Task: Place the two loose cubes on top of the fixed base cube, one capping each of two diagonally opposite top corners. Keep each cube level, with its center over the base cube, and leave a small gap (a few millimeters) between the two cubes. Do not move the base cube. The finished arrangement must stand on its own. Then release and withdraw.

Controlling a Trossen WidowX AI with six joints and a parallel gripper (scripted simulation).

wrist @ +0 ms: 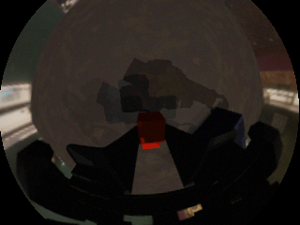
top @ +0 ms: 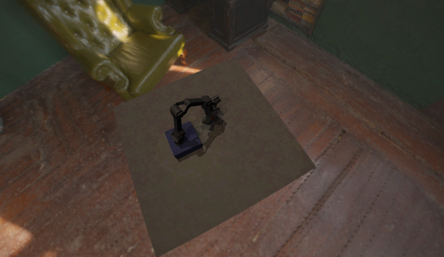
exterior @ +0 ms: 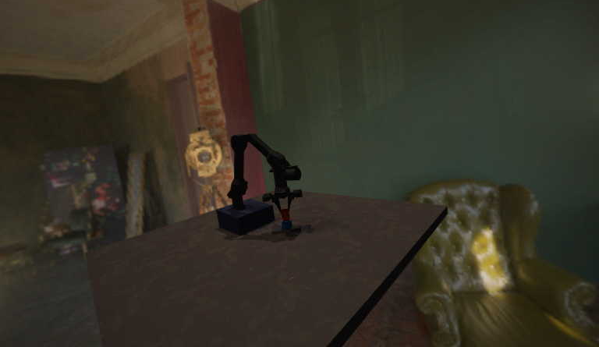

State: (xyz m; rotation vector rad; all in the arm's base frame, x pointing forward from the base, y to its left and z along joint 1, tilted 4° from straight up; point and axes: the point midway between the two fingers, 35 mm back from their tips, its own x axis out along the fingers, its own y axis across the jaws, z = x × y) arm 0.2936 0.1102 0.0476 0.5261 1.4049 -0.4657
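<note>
My gripper (top: pixel 212 118) (exterior: pixel 285 211) (wrist: pixel 151 127) points down and is shut on a red cube (wrist: pixel 151 126). The blue base cube (exterior: pixel 287 224) stands on the table, just below the fingers in the exterior view. Red (exterior: pixel 286 217) shows directly above the blue cube; there I cannot tell the held cube and the other red cube apart. A bright red strip (wrist: pixel 150 144) shows at the lower edge of the held cube in the wrist view; whose face it is, I cannot tell. The base cube is hidden in the wrist view. Any gap between the red cubes cannot be seen.
The arm's dark blue mounting block (top: pixel 183 141) (exterior: pixel 245 216) (wrist: pixel 219 123) stands close beside the cubes. The brown table top (top: pixel 209 189) (exterior: pixel 247 281) carries the arm's shadow. An armchair (top: pixel 130 48) (exterior: pixel 490 255) stands beyond the table's edge.
</note>
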